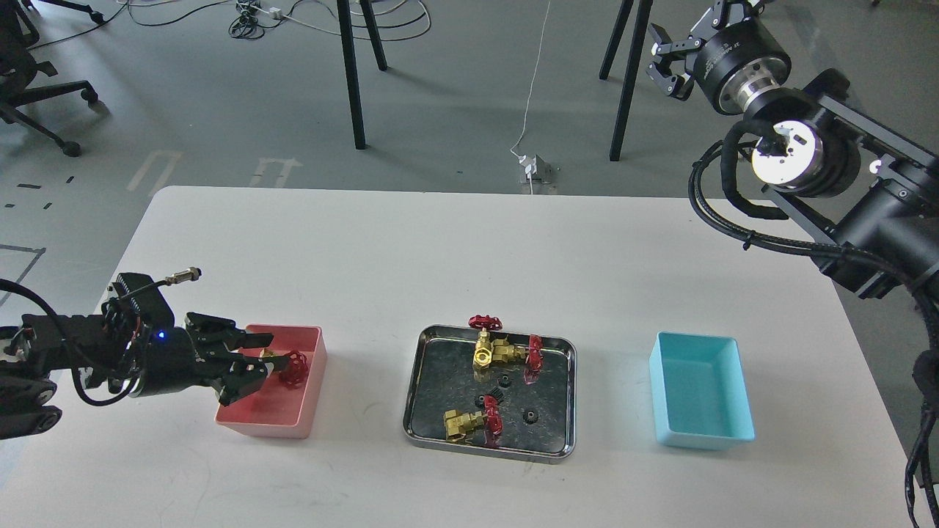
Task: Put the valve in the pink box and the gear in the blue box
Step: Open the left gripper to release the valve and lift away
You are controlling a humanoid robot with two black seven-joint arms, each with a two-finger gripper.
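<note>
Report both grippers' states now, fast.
Left gripper: opening to release the valve, over the pink box.
Right gripper: open, empty, raised beyond the table's far edge.

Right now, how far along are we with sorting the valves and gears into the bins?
Done: nothing visibly settled; the blue box looks empty. In hand: the left gripper is releasing a valve into the pink box. The right gripper is raised off beyond the table, empty. Left: three valves and three gears remain in the steel tray.
</note>
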